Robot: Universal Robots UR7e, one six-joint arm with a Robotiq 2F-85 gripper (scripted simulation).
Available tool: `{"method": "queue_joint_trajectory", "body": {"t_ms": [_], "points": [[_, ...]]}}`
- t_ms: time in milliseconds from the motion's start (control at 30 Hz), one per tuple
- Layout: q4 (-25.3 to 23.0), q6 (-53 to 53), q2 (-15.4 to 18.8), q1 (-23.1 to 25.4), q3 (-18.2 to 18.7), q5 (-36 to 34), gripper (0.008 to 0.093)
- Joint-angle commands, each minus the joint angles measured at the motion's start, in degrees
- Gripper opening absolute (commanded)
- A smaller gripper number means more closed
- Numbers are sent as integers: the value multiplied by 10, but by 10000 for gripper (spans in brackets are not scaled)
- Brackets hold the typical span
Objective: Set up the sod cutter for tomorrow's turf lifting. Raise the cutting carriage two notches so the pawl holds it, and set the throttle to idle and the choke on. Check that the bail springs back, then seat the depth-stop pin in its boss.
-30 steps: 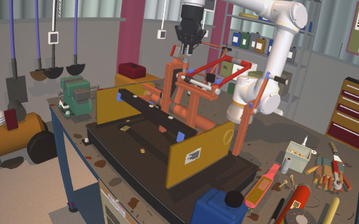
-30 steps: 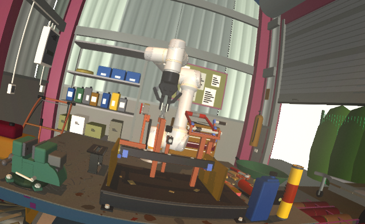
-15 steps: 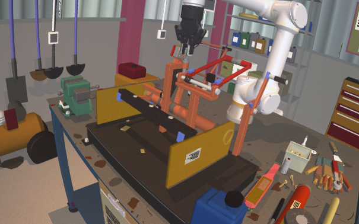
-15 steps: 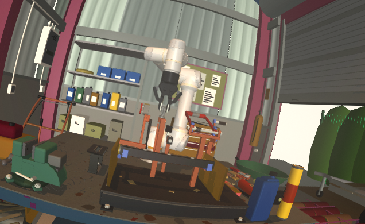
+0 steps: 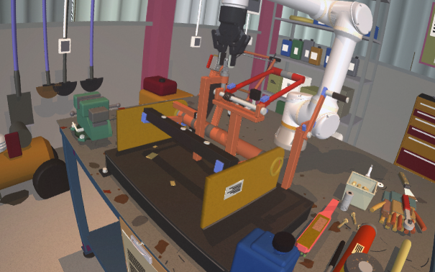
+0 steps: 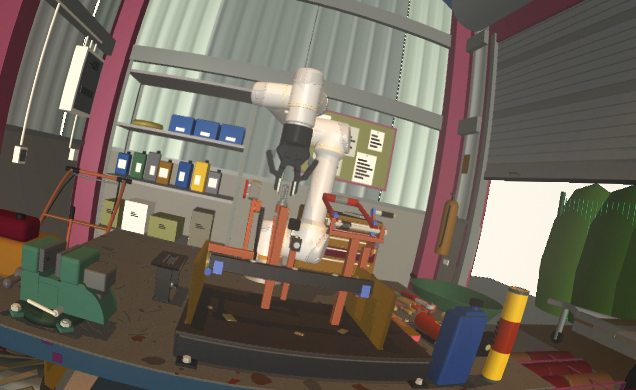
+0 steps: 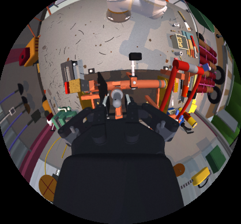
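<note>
A grey ball knob tops the orange lift lever on the sod cutter's orange carriage frame, and my gripper stands straight above it. The gripper is open, and the knob sits between its fingers without being held. The red bail arches over the frame to the right of the lever. A black-knobbed lever sticks out from the orange cross tube. The black cutting carriage bar spans between two yellow side plates.
A small open box of brass parts sits on the bench to the right, among gloves, bolts and tools. A blue jug stands at the front edge. A green vice is at the left corner. My arm's base stands behind the cutter.
</note>
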Motion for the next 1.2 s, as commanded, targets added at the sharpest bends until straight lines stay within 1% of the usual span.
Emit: {"method": "queue_joint_trajectory", "body": {"t_ms": [0, 433, 1167], "points": [[0, 0, 0, 0, 0, 0, 380], [11, 0, 1, 0, -13, 0, 380], [59, 0, 7, 0, -66, 0, 380]]}}
